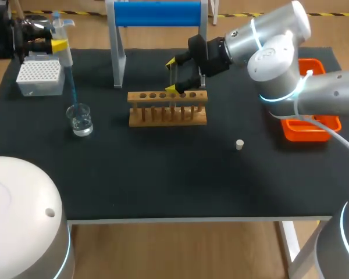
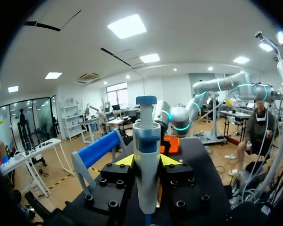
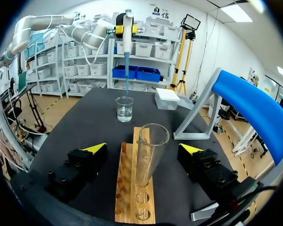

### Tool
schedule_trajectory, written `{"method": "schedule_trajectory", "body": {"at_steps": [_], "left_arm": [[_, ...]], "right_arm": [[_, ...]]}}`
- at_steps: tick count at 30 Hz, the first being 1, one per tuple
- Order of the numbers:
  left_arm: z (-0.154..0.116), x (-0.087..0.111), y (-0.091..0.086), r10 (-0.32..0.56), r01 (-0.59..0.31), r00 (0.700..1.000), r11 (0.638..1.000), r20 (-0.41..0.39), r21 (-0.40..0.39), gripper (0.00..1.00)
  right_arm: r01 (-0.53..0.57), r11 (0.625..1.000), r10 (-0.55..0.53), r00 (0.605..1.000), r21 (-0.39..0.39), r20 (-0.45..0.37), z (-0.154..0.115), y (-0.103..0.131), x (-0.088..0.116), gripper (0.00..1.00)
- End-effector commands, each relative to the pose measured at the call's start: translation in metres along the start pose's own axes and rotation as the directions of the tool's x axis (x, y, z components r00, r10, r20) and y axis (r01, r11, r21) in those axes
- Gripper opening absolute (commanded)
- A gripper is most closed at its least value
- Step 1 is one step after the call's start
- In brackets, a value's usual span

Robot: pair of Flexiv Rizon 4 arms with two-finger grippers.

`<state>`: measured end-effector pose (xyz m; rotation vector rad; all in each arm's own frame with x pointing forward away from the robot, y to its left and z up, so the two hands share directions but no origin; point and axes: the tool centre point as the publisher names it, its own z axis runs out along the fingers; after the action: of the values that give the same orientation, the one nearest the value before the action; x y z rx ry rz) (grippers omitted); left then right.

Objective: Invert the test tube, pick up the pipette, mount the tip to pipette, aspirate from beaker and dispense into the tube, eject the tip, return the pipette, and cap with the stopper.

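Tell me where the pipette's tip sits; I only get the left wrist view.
Observer: The pipette holds its blue tip over the beaker, its end at the mouth.
Operator: Report the test tube.
Observer: It stands upright in the rack, mouth up, between the right gripper's open fingers, untouched.
Operator: Check the beaker's level.
Observer: Clear liquid lies in its lower part.
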<state>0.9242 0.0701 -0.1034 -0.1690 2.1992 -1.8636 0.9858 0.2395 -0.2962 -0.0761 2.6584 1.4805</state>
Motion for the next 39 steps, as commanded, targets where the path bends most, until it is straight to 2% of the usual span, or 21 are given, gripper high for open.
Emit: {"method": "schedule_trajectory", "body": {"at_steps": [1,6,12,18,27,32,39], "left_arm": [[0.005,-0.003,-0.036,-0.002,0.002,1.0,0.998,0.001,-0.059,0.0],[0.021,-0.012,-0.083,-0.008,0.007,1.0,0.999,-0.03,-0.039,0.0],[0.052,-0.024,-0.137,-0.018,0.017,0.997,1.0,-0.074,-0.012,0.0],[0.088,-0.034,-0.174,-0.013,0.013,0.993,1.0,-0.12,-0.006,0.0],[0.142,-0.032,-0.19,-0.036,0.042,0.977,0.999,-0.209,0.023,0.0],[0.172,-0.022,-0.188,-0.058,0.074,0.96,0.996,-0.276,0.048,0.0],[0.201,-0.013,-0.184,-0.069,0.101,0.939,0.992,-0.337,0.08,0.0]], "right_arm": [[-0.001,1.0,0.001,1.0,0.003,-0.003,-0.001,0.0,0.0,1.0],[-0.001,1.0,0.001,1.0,0.003,-0.003,-0.001,0.0,0.0,1.0],[-0.001,1.0,0.001,1.0,0.003,-0.003,-0.001,0.0,0.0,1.0],[-0.001,1.0,0.001,1.0,0.003,-0.003,-0.001,0.0,0.0,1.0],[-0.001,1.0,0.001,1.0,0.003,-0.003,-0.001,0.0,0.0,1.0],[-0.001,1.0,0.001,1.0,0.003,-0.003,-0.001,0.0,0.0,1.0],[-0.001,1.0,0.001,1.0,0.003,-0.003,-0.001,0.0,0.0,1.0]]}}
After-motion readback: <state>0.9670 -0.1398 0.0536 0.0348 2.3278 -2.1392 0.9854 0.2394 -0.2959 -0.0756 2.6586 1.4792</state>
